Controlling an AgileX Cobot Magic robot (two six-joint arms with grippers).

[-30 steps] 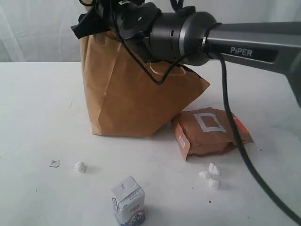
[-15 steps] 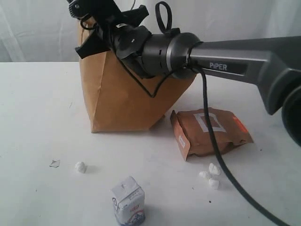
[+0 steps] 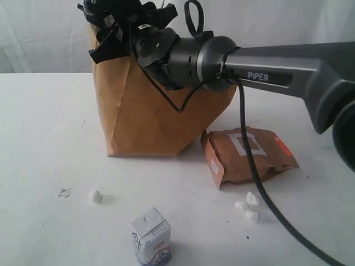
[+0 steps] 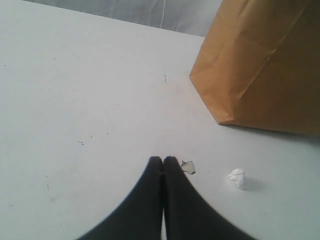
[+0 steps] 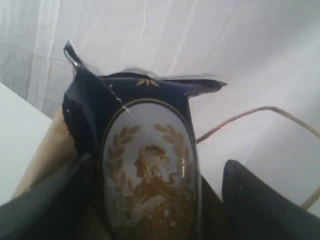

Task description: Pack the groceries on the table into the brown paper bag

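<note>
Pasta packet, dark blue with a white oval portrait ringed in gold laurel, stands upright in the mouth of the paper bag, its crinkled top above the rim. The right gripper has its fingers spread either side, one clear of the packet. A pouch lies just beside the bag's base, and a carton stands well apart. The left gripper, fingers pressed together, hovers over the table.

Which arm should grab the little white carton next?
Probably left. The left tool is shut, empty and low over the table by the paper scrap, which lies near a small white lump. The right tool is up at the bag's mouth, with the pasta packet between its fingers.
</note>
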